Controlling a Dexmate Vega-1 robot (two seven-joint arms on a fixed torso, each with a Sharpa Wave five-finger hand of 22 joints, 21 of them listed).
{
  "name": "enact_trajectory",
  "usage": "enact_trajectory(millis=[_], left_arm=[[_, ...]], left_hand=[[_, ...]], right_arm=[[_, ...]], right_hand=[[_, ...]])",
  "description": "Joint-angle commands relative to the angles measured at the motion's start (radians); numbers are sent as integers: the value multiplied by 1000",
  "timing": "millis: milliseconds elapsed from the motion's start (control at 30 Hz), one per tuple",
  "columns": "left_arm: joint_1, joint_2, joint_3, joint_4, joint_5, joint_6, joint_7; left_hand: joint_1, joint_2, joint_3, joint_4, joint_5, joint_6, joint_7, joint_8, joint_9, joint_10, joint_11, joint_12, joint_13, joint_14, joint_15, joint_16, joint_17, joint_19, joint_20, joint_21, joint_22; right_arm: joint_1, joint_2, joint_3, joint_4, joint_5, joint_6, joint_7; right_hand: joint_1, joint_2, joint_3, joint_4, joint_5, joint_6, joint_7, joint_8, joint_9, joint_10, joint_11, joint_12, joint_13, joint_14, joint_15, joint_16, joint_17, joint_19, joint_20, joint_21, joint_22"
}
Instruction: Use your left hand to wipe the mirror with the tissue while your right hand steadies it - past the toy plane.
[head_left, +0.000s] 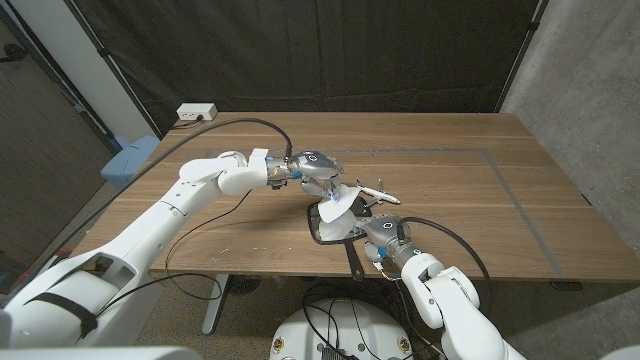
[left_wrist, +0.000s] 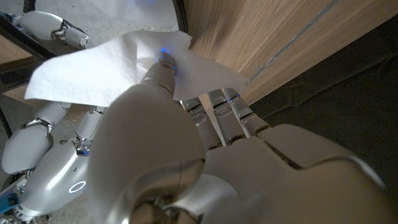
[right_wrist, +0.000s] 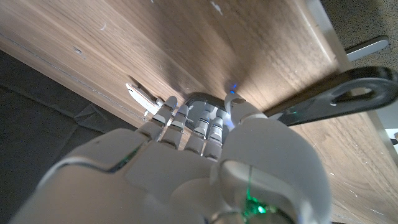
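A hand mirror (head_left: 333, 226) with a black handle (head_left: 355, 262) lies near the table's front edge. My left hand (head_left: 318, 170) holds a white tissue (head_left: 338, 201) that hangs down over the mirror's far part. In the left wrist view the tissue (left_wrist: 106, 65) is pinched at the fingertips of the left hand (left_wrist: 186, 149). My right hand (head_left: 380, 236) rests on the mirror at its right side, by the handle. The right wrist view has the right hand (right_wrist: 199, 162) with its fingers open over the mirror's edge, and the handle (right_wrist: 339, 93) running off sideways. A small white toy plane (head_left: 372, 191) sits just beyond the mirror.
The wooden table (head_left: 450, 190) has a thin taped rectangle (head_left: 500, 180) marked on it. A white power strip (head_left: 196, 112) sits at the far left corner. A black cable (head_left: 250, 124) loops along my left arm. A dark curtain hangs behind the table.
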Motion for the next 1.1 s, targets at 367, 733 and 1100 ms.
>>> enact_trajectory(millis=[367,733,1100], left_arm=[[-68,-31,130,183,120,-59,300],[-57,-10,147,118,139,-13,195],[-47,5,168,86,159,6,119]], left_hand=[[5,-8,-6,2,9,10,-8,-12,1,41,-25,-15,1,-11,-161,2,9,10,-29,12,1],[3,-8,-6,4,10,11,-11,-19,1,45,-25,-24,1,-16,-161,-1,12,7,-28,13,1],[2,-8,-6,6,10,13,-11,-25,2,46,-25,-32,2,-26,-161,-6,13,3,-26,13,0]], right_arm=[[1,-15,-2,-5,31,-6,-3],[-6,-26,0,-12,42,-9,-15],[-13,-38,1,-20,48,-9,-23]], right_hand=[[-9,0,14,-6,1,9,3,6,3,14,1,7,5,3,-1,4,3,1,0,12,5],[-11,-1,18,-8,2,11,5,7,3,17,1,8,5,4,-2,5,2,2,-1,14,5],[-12,-1,22,-10,2,13,4,7,3,17,0,7,5,5,-1,5,2,3,-3,17,5]])
